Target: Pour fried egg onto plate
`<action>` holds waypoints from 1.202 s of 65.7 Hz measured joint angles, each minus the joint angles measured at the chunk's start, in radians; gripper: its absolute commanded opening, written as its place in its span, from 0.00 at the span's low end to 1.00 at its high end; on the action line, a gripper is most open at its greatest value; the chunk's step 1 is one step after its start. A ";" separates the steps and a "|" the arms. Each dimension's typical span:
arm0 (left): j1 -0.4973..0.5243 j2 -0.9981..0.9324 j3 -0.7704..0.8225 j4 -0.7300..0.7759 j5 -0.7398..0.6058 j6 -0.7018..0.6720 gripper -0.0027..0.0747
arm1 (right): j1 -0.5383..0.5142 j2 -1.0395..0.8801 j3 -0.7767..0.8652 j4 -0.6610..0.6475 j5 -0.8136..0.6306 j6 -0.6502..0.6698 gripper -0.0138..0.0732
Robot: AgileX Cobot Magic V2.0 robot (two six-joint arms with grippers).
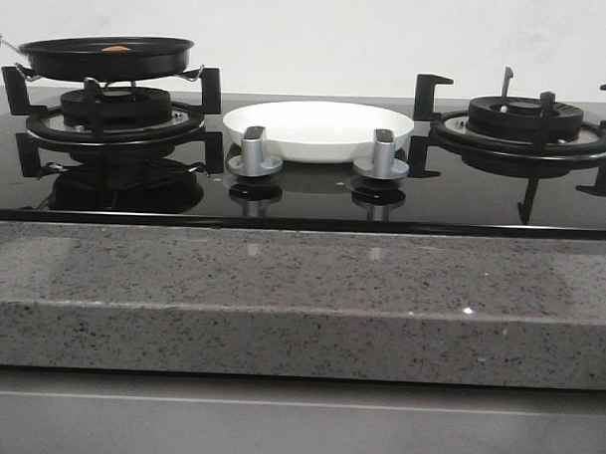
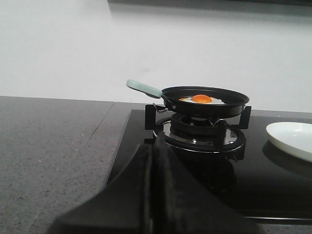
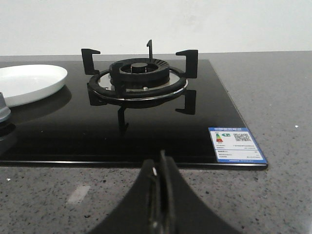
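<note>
1. fried egg [image 2: 202, 99] lies in black pan [image 2: 204, 101] on left burner [image 1: 113, 111].
2. plate [image 1: 316, 128] sits centre of hob, behind two knobs [image 1: 254, 152], apart from pan.
3. left claw [image 2: 155, 146] and right claw [image 3: 161, 163] both pressed together, holding nothing, near table [image 1: 301, 297] edge.

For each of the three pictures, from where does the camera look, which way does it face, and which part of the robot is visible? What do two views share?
Front view: low before the counter, facing the wall across the gas hob; no robot part shows.
Left wrist view: over the counter, facing the frying pan with the fried egg; the left gripper shows, shut.
Right wrist view: facing the bare burner; the right gripper shows, shut.
Shared: all three views show the plate.
</note>
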 measured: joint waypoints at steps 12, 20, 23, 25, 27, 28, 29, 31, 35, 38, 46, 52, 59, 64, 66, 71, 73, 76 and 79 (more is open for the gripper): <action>0.000 0.000 0.000 0.000 0.000 0.000 0.01 | 0.000 0.000 0.000 0.000 0.000 0.000 0.08; 0.000 0.000 0.000 0.000 0.000 0.000 0.01 | 0.000 0.000 0.000 0.000 0.000 0.000 0.08; 0.000 0.000 0.000 0.000 0.000 0.000 0.01 | 0.000 0.000 0.000 0.000 0.000 0.000 0.08; 0.000 0.000 0.000 0.000 0.000 0.000 0.01 | 0.000 0.000 0.000 0.000 0.000 0.000 0.08; 0.000 0.000 0.000 0.000 0.000 0.000 0.01 | 0.000 0.000 0.000 0.000 0.000 -0.002 0.08; 0.000 0.000 0.000 0.000 0.000 0.000 0.01 | 0.000 0.000 0.000 0.000 0.000 -0.002 0.08; 0.000 0.000 0.000 0.000 0.000 0.000 0.01 | 0.000 0.000 0.000 0.000 0.000 -0.002 0.08; 0.000 0.000 0.000 0.000 0.000 0.000 0.01 | 0.000 0.000 0.000 0.000 0.000 -0.002 0.08; 0.000 0.000 0.000 0.000 0.000 0.000 0.01 | 0.000 0.000 0.000 0.000 0.000 -0.002 0.08; 0.000 0.000 0.000 0.000 0.000 0.000 0.01 | 0.000 0.000 0.000 0.000 0.000 -0.002 0.08; 0.000 0.000 0.000 0.000 0.000 0.000 0.01 | 0.000 0.000 0.000 0.000 0.000 -0.002 0.08; 0.000 0.000 0.000 0.000 0.000 0.000 0.01 | 0.000 0.000 0.000 0.000 0.000 -0.002 0.08; 0.000 0.000 0.000 0.000 0.000 0.000 0.01 | 0.000 0.000 0.000 0.000 0.000 -0.002 0.08; 0.000 0.000 0.000 0.000 0.000 0.000 0.01 | 0.000 0.000 0.000 0.000 0.000 -0.002 0.08; 0.000 0.000 0.000 0.000 0.000 0.000 0.01 | 0.000 0.000 0.000 0.000 0.000 -0.002 0.08; 0.000 0.000 0.000 0.000 -0.011 0.000 0.01 | 0.000 0.000 0.000 0.000 0.000 -0.002 0.08; 0.000 0.000 0.000 0.000 -0.018 0.000 0.01 | 0.000 0.000 0.000 0.000 0.000 -0.002 0.08; 0.000 0.000 -0.002 -0.002 -0.021 0.000 0.01 | 0.000 0.000 0.000 0.000 -0.002 -0.002 0.08; 0.000 0.000 -0.005 -0.007 -0.021 0.000 0.01 | 0.000 0.000 0.000 0.000 -0.005 -0.002 0.08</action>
